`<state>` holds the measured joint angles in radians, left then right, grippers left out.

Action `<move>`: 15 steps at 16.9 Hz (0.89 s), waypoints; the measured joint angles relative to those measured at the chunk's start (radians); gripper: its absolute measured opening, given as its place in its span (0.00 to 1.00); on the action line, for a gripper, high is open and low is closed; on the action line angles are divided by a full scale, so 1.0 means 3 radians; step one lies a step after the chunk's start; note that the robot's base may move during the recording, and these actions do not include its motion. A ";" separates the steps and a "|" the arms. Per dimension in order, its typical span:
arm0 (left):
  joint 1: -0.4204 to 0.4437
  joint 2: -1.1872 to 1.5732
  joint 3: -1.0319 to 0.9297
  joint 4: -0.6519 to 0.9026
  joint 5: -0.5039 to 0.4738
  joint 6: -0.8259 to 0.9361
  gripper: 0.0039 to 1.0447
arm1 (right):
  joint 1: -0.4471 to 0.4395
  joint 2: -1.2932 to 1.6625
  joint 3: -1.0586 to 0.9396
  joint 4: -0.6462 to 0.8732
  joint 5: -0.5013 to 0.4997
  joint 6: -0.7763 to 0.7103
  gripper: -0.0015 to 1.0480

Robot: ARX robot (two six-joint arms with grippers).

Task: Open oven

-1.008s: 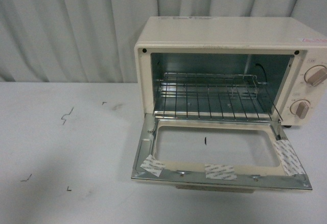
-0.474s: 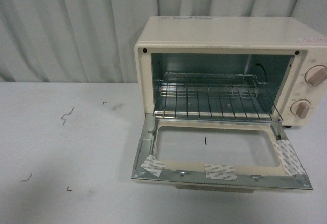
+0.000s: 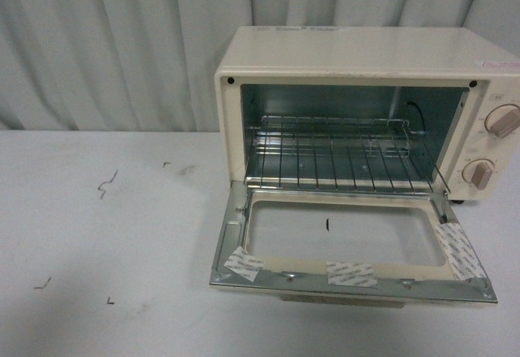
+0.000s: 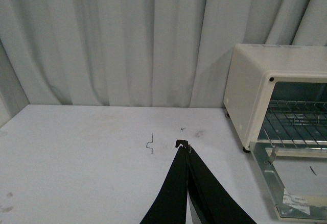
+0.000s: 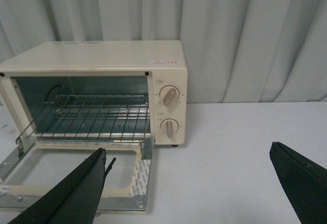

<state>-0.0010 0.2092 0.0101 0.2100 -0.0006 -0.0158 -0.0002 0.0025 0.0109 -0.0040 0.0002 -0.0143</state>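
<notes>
Left gripper (image 4: 185, 147) fingers pressed together to a single black point, holding nothing, above the bare white table (image 3: 106, 235), well clear of the oven (image 3: 357, 56). Right gripper (image 5: 189, 168) jaws spread wide, nothing between them; one finger (image 5: 84, 183) hangs over the lowered door (image 3: 349, 247), the other (image 5: 301, 178) is out over open table on the knob side. Neither arm shows in the front view. Door is fully dropped, lying nearly flat toward the camera, glass window facing up, metal frame edge nearest, with three patches of tape (image 3: 351, 273) along that front edge and its corners. Behind it the cavity is open: wire rack (image 3: 337, 158) sits level inside. Two beige knobs (image 3: 502, 121) stacked on the control panel at the oven's right. Oven stands on the right half of the table, back close to the pale pleated curtain (image 3: 106, 40). A few small dark marks (image 3: 106, 185) on the table to the left.
</notes>
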 joint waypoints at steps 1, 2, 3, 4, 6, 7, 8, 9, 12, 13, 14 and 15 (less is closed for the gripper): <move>0.0000 -0.0017 0.0000 -0.0019 0.0000 -0.0001 0.01 | 0.0000 0.0000 0.0000 0.0000 0.0000 0.0000 0.94; 0.0000 -0.0055 0.0000 -0.0055 0.0000 -0.0001 0.01 | 0.0000 0.0000 0.0000 0.0000 0.0000 0.0000 0.94; 0.0000 -0.0100 0.0000 -0.0103 0.0000 -0.0001 0.01 | 0.0000 0.0000 0.0000 0.0000 0.0000 0.0000 0.94; 0.0000 -0.0233 0.0009 -0.0292 -0.0001 0.0000 0.01 | 0.0000 0.0000 0.0000 0.0000 0.0000 0.0000 0.94; 0.0000 -0.0688 0.0001 -0.0697 0.0001 0.0000 0.01 | 0.0000 0.0000 0.0000 0.0000 0.0003 0.0000 0.94; 0.0000 -0.0680 0.0015 -0.0692 -0.0006 0.0000 0.01 | 0.0000 0.0000 0.0000 0.0003 -0.0001 0.0000 0.94; 0.0000 -0.0679 0.0000 -0.0726 0.0001 0.0000 0.01 | 0.0000 0.0000 0.0000 0.0000 0.0000 0.0000 0.94; 0.0000 -0.0687 0.0000 -0.0717 0.0001 0.0000 0.01 | 0.0000 0.0000 0.0000 0.0000 0.0000 0.0000 0.94; 0.0000 -0.0687 0.0000 -0.0713 0.0000 -0.0001 0.20 | 0.0000 0.0000 0.0000 0.0001 0.0000 0.0000 0.94; 0.0000 -0.0687 0.0000 -0.0713 0.0001 -0.0001 0.32 | 0.0000 0.0000 0.0000 0.0000 0.0000 0.0000 0.94; 0.0000 -0.0687 0.0000 -0.0713 0.0001 -0.0001 0.41 | 0.0000 0.0000 0.0000 0.0000 0.0000 0.0000 0.94; 0.0000 -0.0687 0.0000 -0.0713 0.0000 -0.0001 0.49 | 0.0000 0.0000 0.0000 0.0001 0.0000 0.0000 0.94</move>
<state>-0.0010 0.0032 0.0101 -0.0040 -0.0006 -0.0162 -0.0002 0.0025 0.0109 -0.0036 0.0002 -0.0143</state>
